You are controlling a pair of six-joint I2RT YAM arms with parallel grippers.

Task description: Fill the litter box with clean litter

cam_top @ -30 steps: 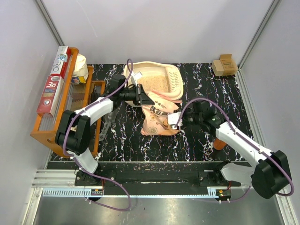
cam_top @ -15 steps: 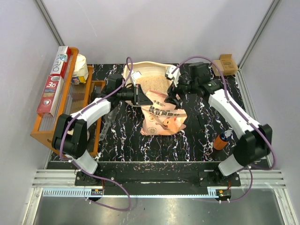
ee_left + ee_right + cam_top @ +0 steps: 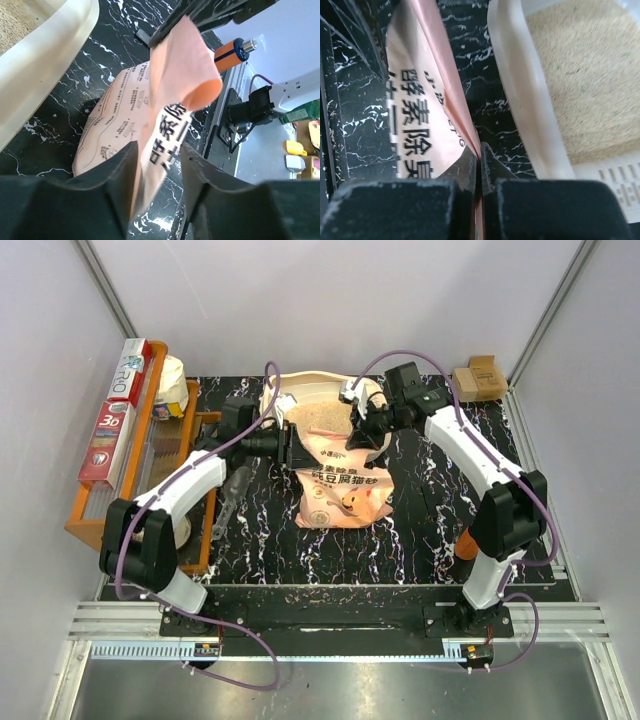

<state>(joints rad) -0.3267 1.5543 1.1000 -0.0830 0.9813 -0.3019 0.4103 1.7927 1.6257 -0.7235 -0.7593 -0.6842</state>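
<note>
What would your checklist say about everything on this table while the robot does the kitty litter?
Surface: black marbled tabletop.
Job's things: litter box at far centre, litter inside; pink bag lies in front of it, top edge lifted.
Clutter: orange wooden tray with boxes on the left; cardboard box far right; orange bottle near right.
Grippers: left end effector is open around the bag's edge and right end effector pinches the bag's top.
Cables: purple cables loop along both arms.
Surroundings: pale walls; metal rail in front.
</note>
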